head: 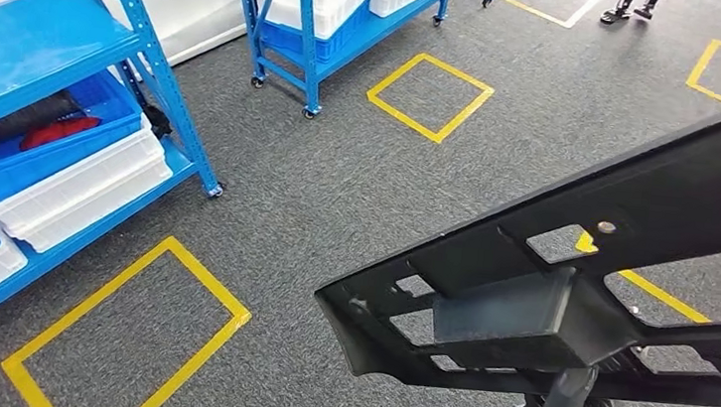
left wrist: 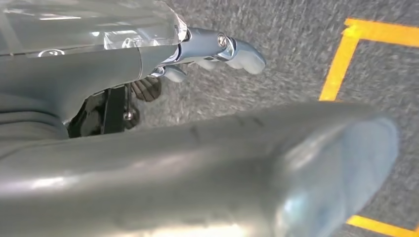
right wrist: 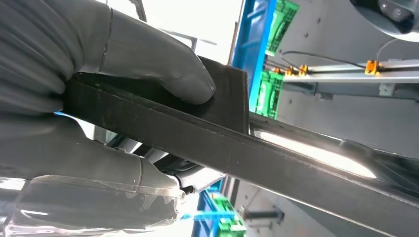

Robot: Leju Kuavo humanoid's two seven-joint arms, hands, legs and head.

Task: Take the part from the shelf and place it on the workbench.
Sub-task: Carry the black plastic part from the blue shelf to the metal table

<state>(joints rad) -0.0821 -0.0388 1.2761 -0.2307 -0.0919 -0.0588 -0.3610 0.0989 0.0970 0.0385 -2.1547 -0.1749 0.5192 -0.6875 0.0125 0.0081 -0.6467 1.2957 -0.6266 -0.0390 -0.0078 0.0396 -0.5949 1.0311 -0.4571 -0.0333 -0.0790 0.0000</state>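
A long black plastic part [head: 571, 254] with cut-out openings hangs in the air over the carpet, reaching from the right edge toward the bottom centre of the head view. My right hand [right wrist: 74, 98] grips one edge of the part [right wrist: 207, 133], with the thumb on one face and the fingers [right wrist: 163, 74] pressed on the other. My left hand [left wrist: 197, 148] hangs over the carpet and holds nothing. Its thick thumb [left wrist: 306, 163] and its fingers [left wrist: 232, 49] are apart.
A blue shelf [head: 43, 43] at the left carries a blue bin [head: 43, 138] and white bins [head: 78, 191]. A second blue wheeled rack [head: 299, 28] stands further back. Yellow tape squares [head: 432, 96] mark the grey carpet. A person's feet [head: 630, 5] stand at the far top right.
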